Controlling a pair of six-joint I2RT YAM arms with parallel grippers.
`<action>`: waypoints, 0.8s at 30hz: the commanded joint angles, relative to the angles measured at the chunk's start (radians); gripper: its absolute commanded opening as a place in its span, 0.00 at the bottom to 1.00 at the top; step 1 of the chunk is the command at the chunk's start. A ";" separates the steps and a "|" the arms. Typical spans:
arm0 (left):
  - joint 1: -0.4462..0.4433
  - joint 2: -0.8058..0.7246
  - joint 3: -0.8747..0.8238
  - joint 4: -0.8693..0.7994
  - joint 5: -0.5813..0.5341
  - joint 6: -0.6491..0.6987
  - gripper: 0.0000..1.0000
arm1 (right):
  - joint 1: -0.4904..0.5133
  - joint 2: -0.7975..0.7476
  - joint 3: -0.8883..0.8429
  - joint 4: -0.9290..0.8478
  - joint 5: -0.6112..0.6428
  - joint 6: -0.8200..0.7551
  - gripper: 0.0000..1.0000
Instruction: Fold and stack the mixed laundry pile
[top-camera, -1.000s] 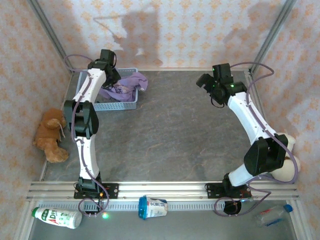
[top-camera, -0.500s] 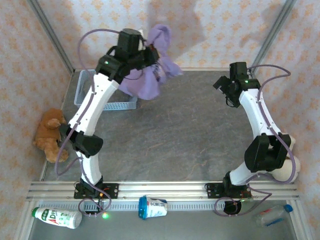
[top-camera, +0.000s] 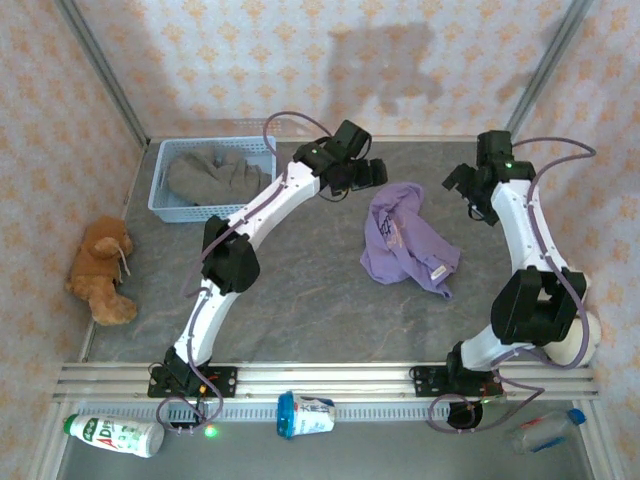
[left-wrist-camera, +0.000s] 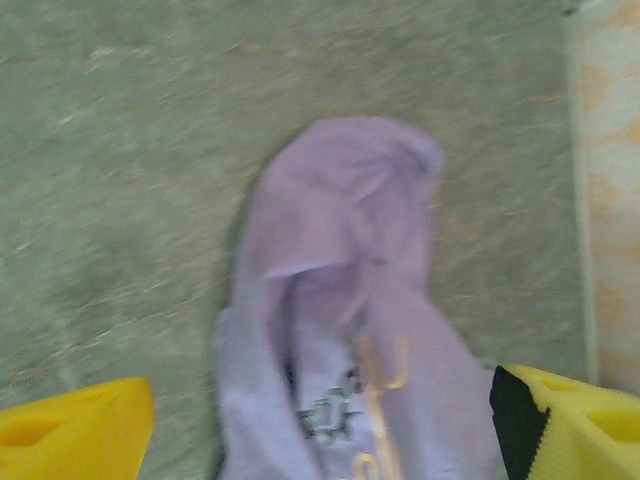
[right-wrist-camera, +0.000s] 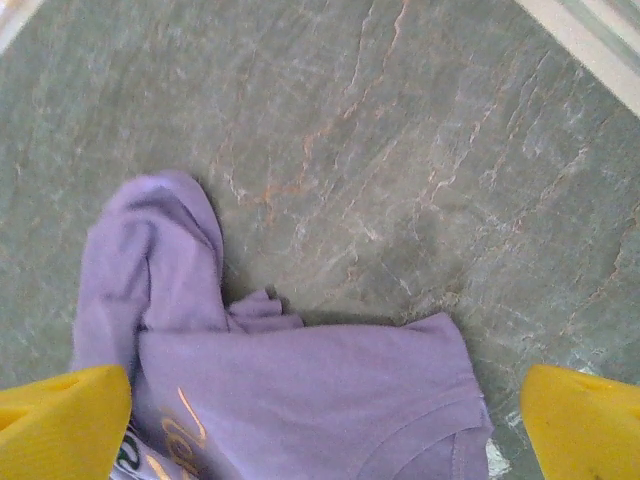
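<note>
The left arm reaches far across the counter, the left pincer splayed wide over the crumpled lavender T-shirt. The right arm arches inward, the right pincer gaping too.

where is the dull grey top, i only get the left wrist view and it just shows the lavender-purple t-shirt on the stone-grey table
Observer: The crumpled dull grey top lies inside the light blue plastic basket at the far left corner of the table.
Operator: ok and is the right gripper holding anything
Observer: No. The right gripper is open and grips nothing; the lavender-purple T-shirt lies loose below it.
</note>
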 joint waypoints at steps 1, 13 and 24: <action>0.018 -0.111 -0.113 0.027 -0.061 -0.013 0.88 | 0.007 -0.074 -0.086 0.003 -0.096 -0.065 0.97; 0.172 -0.171 -0.462 0.105 -0.146 -0.013 0.87 | 0.215 -0.106 -0.385 0.171 -0.272 -0.017 0.89; 0.297 -0.273 -0.582 -0.017 -0.377 -0.016 0.86 | 0.408 0.104 -0.278 0.291 -0.364 0.020 0.59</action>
